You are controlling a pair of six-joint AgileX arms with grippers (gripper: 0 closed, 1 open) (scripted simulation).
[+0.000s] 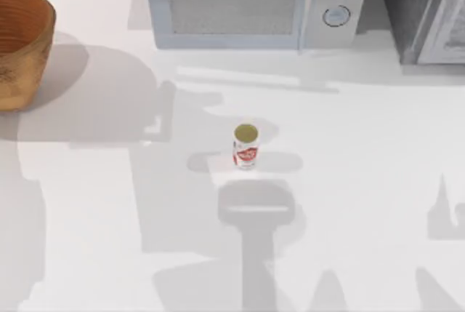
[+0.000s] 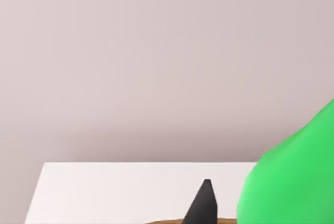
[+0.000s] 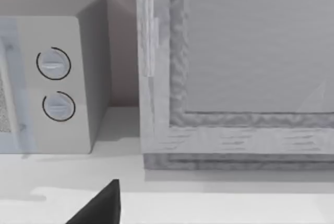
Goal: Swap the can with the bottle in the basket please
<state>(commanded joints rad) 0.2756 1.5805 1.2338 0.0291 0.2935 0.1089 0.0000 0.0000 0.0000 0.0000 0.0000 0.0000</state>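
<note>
Nearest, the can (image 1: 245, 146) stands upright mid-counter (image 1: 363, 152), its red label lettering too small to read. Farther back sits a microwave (image 1: 251, 3); the basket (image 1: 22, 43) is far left. Close beside the left end effector's dark fingertip (image 2: 203, 203) looms the green bottle (image 2: 292, 182); whether it is gripped, I cannot tell.

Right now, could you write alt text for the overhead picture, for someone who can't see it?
A small white-and-red can stands upright near the middle of a white table, crossed by grey shadows. A large woven basket sits at the table's far left edge, and a pale microwave stands along the back, with another grey appliance at the right corner.
</note>
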